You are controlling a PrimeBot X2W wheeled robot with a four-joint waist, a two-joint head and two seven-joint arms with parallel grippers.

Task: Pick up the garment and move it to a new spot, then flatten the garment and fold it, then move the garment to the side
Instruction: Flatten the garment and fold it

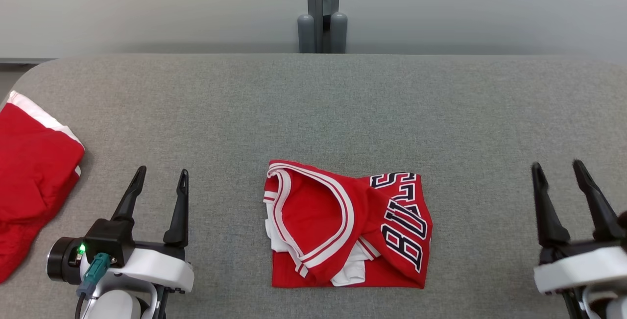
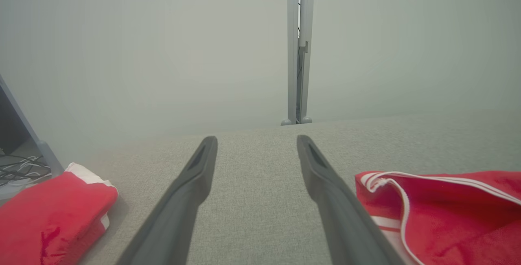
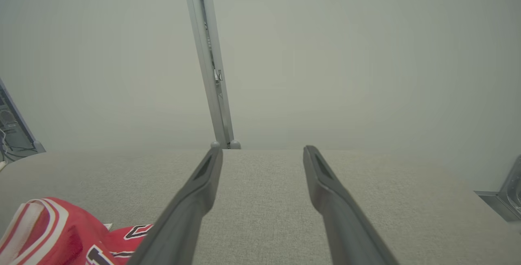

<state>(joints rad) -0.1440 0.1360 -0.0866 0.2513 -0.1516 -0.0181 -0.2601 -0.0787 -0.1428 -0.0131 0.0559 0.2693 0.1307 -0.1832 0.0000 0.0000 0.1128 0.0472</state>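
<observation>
Head view: crumpled garment (image 1: pixel 348 226) mid-desk (image 1: pixel 313 103) near front edge; left hand (image 1: pixel 162 170), right hand (image 1: pixel 557 164) flank it, both spread apart, empty; likely poised for sideways move.

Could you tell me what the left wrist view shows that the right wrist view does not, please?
Left wrist view: a second red cloth with a white edge at the left, dark cables behind it. Right wrist view: black lettering on the red, white-trimmed jersey, and a grey metal bracket at far right. Shared: that jersey, the grey fabric table, the grey upright post, and open fingers: the left gripper in one, the right gripper in the other.
</observation>
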